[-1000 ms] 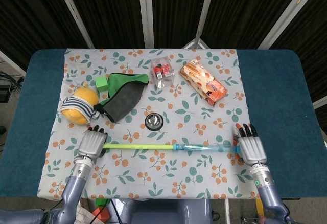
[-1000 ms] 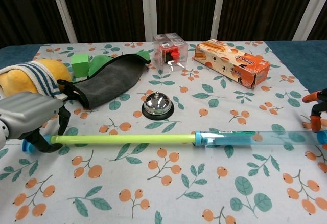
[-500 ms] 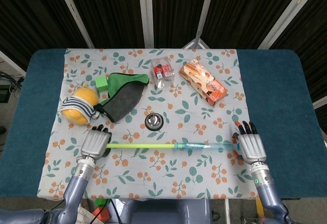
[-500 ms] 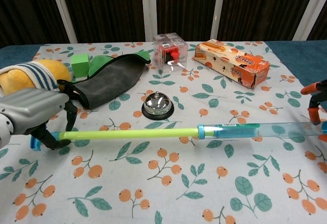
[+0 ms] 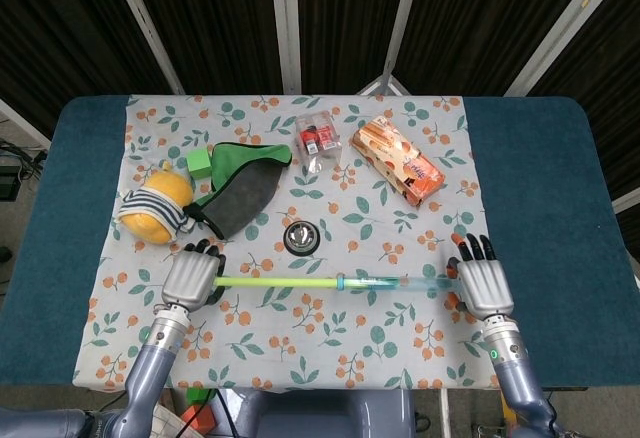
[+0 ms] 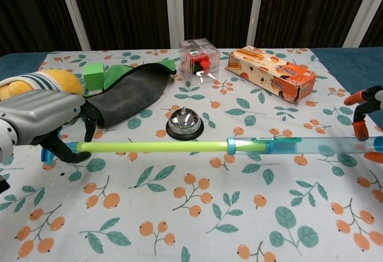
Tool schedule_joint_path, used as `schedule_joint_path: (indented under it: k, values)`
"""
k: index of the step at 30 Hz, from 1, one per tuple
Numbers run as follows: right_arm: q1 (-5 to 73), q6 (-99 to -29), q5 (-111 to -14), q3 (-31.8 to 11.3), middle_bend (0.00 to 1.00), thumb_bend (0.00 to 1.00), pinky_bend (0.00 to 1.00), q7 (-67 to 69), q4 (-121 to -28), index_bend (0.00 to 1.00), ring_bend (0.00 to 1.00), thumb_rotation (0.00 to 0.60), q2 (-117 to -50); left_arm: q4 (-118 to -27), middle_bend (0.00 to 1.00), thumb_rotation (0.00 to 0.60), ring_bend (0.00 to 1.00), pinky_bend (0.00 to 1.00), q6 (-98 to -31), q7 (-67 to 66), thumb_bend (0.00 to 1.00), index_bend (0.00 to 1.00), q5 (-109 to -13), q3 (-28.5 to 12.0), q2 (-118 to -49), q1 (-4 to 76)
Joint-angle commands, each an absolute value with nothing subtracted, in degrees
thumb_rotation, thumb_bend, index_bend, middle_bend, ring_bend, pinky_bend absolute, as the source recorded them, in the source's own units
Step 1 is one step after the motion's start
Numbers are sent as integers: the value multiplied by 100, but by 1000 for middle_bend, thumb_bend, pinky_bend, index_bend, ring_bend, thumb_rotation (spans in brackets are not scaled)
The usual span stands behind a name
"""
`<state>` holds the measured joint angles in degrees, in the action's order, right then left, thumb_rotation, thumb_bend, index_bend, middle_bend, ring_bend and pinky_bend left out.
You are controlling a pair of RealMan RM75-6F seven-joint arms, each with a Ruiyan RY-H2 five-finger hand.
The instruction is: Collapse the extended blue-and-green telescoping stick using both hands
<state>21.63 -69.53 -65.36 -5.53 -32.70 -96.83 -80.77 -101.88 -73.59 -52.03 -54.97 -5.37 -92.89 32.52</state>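
Since a moment ago, my left hand (image 6: 42,121) and right hand (image 5: 480,283), each gripping an end, have pushed closer, so the stick (image 6: 227,147) above the tablecloth (image 6: 197,214) looks shorter. Still long, just before the bell (image 6: 184,122).

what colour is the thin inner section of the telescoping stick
Yellow-green, running from the left hand to the blue collar; the inner section shows best in the chest view.

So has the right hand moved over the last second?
Yes. In the head view the right hand has come inward along the blue-and-green telescoping stick, nearer the small silver desk bell, which has stayed put.
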Motion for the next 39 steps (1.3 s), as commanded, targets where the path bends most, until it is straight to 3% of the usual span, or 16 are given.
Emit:
schedule_joint_path:
  k: [1,39]
  values:
    - [2203,-6981,-6468,-581,157,319,0,-3382,-9765,655,22,600,-8104,-10240,339,600,210,316,-7382,-5183,472,623,-5482,-561,-9254,3266]
    - [2853,-7270,-5802,-830,165,320,0,-4860,-10444,665,27,600,-8769,-10204,315,600,210,310,-7417,-5144,472,634,-5204,-808,-9456,3593]
